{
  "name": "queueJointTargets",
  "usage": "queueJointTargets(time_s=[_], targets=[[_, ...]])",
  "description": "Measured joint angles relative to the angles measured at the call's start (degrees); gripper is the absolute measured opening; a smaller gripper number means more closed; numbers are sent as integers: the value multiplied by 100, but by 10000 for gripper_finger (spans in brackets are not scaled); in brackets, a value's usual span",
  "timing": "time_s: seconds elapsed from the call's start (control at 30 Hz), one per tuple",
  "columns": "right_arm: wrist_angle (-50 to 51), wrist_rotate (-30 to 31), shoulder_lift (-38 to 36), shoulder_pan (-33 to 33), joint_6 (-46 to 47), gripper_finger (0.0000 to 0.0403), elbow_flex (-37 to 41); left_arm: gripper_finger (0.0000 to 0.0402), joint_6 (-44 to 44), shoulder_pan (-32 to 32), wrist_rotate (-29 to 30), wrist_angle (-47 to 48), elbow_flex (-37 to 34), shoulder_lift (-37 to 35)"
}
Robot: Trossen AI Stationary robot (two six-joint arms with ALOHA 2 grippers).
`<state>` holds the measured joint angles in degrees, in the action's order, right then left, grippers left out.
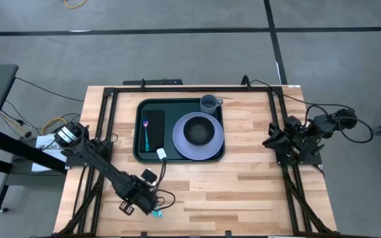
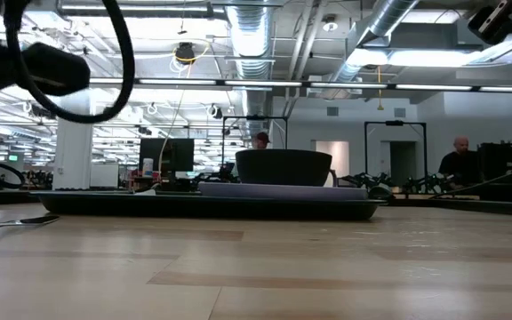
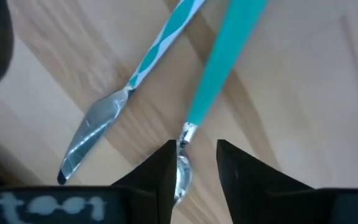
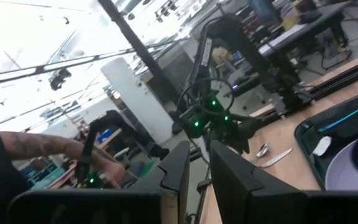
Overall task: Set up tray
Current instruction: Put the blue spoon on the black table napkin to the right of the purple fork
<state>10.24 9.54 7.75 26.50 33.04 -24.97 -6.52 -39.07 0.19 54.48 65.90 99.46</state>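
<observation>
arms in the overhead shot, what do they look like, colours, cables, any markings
Both arms are dark, near black, built of jointed segments. The left arm has a white-labelled joint near its base and loose black cables along it; its pincer has dark, blunt fingers. The right arm is a compact black cluster with looping black cables.

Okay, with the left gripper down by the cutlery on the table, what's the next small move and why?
Probably close the left gripper on the spoon: its metal neck sits between the open fingers, while the knife lies beside it on the table, outside the tray.
</observation>
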Motion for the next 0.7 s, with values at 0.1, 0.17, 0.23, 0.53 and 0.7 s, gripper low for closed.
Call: queueJointTargets(time_s=[0.1, 0.17, 0.23, 0.53, 0.7], targets=[[-2, 111, 0, 0, 3, 56, 0, 112, -7, 3, 42, -157, -156, 1], [-2, 114, -1, 0, 2, 56, 0, 117, -4, 4, 75, -201, -192, 4], [-4, 114, -2, 0, 2, 56, 0, 121, 66, 2, 115, -307, -217, 4], [-15, 262, 0, 0, 7, 56, 0, 126, 387, -26, 186, -980, -213, 58], [-33, 273, 0, 0, 7, 56, 0, 126, 387, -62, -93, -909, -213, 312]])
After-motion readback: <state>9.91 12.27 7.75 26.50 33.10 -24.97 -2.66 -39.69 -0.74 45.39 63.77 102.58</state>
